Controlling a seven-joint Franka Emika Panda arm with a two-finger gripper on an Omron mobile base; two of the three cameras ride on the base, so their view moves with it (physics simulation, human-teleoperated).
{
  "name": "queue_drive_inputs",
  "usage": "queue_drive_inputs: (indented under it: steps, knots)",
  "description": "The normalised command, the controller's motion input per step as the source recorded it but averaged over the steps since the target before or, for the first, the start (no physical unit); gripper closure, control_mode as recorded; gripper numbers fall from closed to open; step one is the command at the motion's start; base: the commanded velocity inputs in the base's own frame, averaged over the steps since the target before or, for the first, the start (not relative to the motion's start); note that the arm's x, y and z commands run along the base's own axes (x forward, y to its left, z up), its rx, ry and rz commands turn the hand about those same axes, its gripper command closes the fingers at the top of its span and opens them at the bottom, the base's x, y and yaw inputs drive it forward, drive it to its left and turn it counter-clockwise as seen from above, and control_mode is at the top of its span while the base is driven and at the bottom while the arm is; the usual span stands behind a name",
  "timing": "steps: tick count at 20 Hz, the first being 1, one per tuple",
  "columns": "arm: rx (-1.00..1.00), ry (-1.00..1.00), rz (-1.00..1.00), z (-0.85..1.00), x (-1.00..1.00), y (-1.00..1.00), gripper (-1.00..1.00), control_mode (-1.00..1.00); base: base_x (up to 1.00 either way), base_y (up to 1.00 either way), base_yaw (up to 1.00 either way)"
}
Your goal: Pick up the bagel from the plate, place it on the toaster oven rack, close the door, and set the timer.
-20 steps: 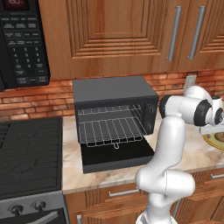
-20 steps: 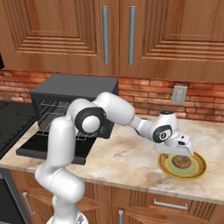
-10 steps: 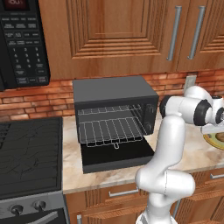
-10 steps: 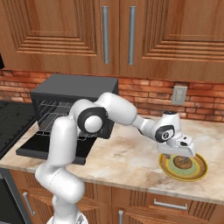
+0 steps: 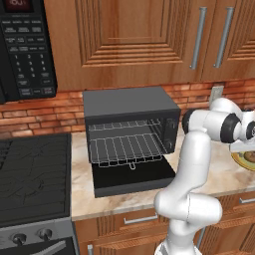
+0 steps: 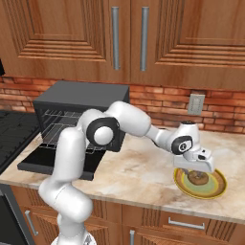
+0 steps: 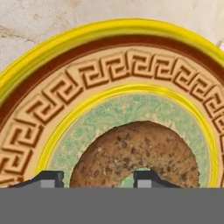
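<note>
**Hand down over the bagel on the plate**

The white arm reached to the right across the pale marbled stone counter (image 6: 143,177), and its two-finger hand (image 6: 194,168) sat low over the round yellow plate with a pale green middle (image 6: 216,187). The small golden-brown bread ring of a bagel (image 6: 196,178) lay on the middle of that plate, directly under the hand. In the hand view, the two dark fingertips (image 7: 51,178) rose at the bottom edge, one at the bagel's (image 7: 136,153) outer left side and one at its centre hole, so that they straddled the left part of the ring. Whether the tips actually pressed the bread could not be told; they stood partly apart with the bagel's band between them. Around the bagel showed the plate's (image 7: 78,41) green centre, a brown key-pattern band and the yellow rim.

To the left on the counter stood the dark grey box toaster oven (image 5: 130,112), well apart from the plate (image 5: 239,159). Its flat black door (image 5: 134,177) lay folded down and open toward the near edge, and the thin silver-grey wire rack (image 5: 125,148) sat drawn partly forward over it. Brown wooden cabinet doors with steel handles (image 6: 115,38) hung above a red brick wall (image 6: 162,100).
</note>
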Motion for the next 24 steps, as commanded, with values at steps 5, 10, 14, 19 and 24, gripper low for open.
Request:
queue_drive_inputs:
  steps: [5, 10, 14, 19, 24]
  knots:
    - [0.0, 0.0, -0.07, -0.34, -0.41, 0.26, 1.0, -1.0, 0.0, 0.0, 0.0]
    - [0.0, 0.0, -0.07, -0.1, -0.62, 0.34, 1.0, -1.0, 0.0, 0.0, 0.0]
    - [0.0, -0.11, -0.04, 0.15, -0.77, 0.31, 1.0, -1.0, 0.0, 0.0, 0.0]
    - [0.0, -0.22, 0.0, 0.76, -0.49, 0.45, 1.0, -1.0, 0.0, 0.0, 0.0]
    - [-0.02, -0.24, 0.0, 0.96, -0.27, 0.69, 1.0, -1.0, 0.0, 0.0, 0.0]
